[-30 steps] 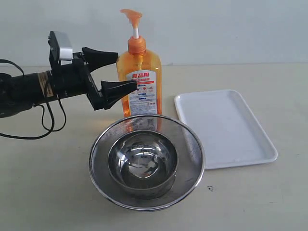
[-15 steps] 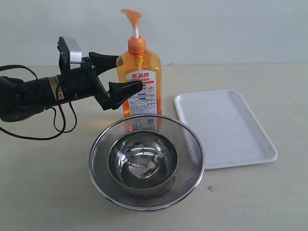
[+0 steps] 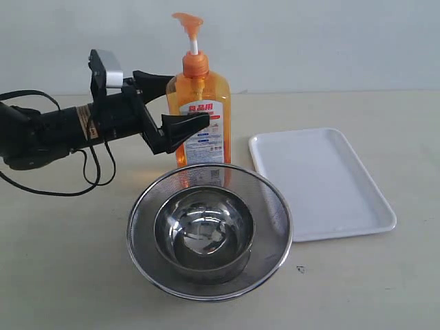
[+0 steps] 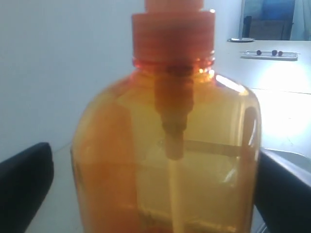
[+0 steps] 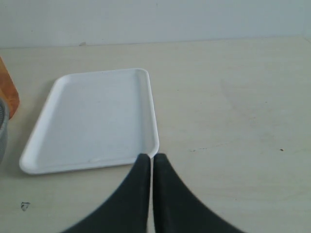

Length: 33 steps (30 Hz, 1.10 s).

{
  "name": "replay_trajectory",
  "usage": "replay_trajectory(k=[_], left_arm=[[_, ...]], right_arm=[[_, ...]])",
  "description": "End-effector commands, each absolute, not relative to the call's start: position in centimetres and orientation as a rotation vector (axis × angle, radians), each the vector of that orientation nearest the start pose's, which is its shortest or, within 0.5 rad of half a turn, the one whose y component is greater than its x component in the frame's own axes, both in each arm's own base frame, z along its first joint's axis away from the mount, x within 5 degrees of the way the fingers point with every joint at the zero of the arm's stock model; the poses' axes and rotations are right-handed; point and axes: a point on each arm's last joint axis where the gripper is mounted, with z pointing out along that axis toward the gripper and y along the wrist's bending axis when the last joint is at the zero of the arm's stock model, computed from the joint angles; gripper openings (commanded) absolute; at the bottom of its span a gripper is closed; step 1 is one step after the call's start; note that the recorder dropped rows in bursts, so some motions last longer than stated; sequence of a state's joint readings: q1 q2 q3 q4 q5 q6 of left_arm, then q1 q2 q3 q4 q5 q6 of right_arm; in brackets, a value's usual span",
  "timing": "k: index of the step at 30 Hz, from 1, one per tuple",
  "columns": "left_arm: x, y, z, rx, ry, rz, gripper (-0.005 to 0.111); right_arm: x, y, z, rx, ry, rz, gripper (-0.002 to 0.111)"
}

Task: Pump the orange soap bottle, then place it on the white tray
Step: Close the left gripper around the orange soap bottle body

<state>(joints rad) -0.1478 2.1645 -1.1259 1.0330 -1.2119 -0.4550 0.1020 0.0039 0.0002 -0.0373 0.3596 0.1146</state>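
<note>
We see the left gripper [image 3: 187, 98] at upper left, jaws wide apart and straddling the orange soap bottle [image 3: 208, 141]; contact unclear. The bottle stands upright at top centre on the tabletop [image 3: 69, 275], behind the mesh strainer [image 3: 275, 206]. The white tray [image 3: 323, 182] lies at right. The right gripper [image 5: 148, 159] has its jaws together.

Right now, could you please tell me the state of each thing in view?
orange soap bottle: upright on the table, pump head raised.
white tray: flat, nothing on it.
left gripper: open, jaws flanking the bottle.
right gripper: shut, holding nothing.
mesh strainer: upright, holding the steel bowl.
</note>
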Motion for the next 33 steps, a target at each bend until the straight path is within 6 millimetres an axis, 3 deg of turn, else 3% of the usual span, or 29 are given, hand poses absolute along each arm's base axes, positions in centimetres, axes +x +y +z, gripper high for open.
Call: replay_trajectory(k=[1, 13, 21, 25, 32, 33], left_arm=[[39.9, -13.4, 13.8, 0.868, 1.368, -0.795, 0.11], [40.7, -16.4, 13.8, 0.904, 1.31, -0.833, 0.11], [40.8, -16.5, 13.9, 0.835, 1.356, -0.898, 0.106], [41.1, -16.3, 13.9, 0.778, 1.383, -0.916, 0.082], [41.3, -16.2, 13.5, 0.762, 1.417, -0.891, 0.008], [41.3, -16.2, 13.5, 0.771, 1.41, -0.881, 0.005]], right_arm=[[5.3, 0.4, 18.2, -0.012, 1.833, 0.114, 0.0], [5.3, 0.4, 18.2, -0.012, 1.828, 0.114, 0.0], [5.3, 0.4, 18.2, -0.012, 1.828, 0.114, 0.0], [5.3, 0.4, 18.2, -0.012, 1.828, 0.114, 0.0], [5.3, 0.4, 18.2, -0.012, 1.828, 0.114, 0.0], [5.3, 0.4, 18.2, -0.012, 1.828, 0.114, 0.0]])
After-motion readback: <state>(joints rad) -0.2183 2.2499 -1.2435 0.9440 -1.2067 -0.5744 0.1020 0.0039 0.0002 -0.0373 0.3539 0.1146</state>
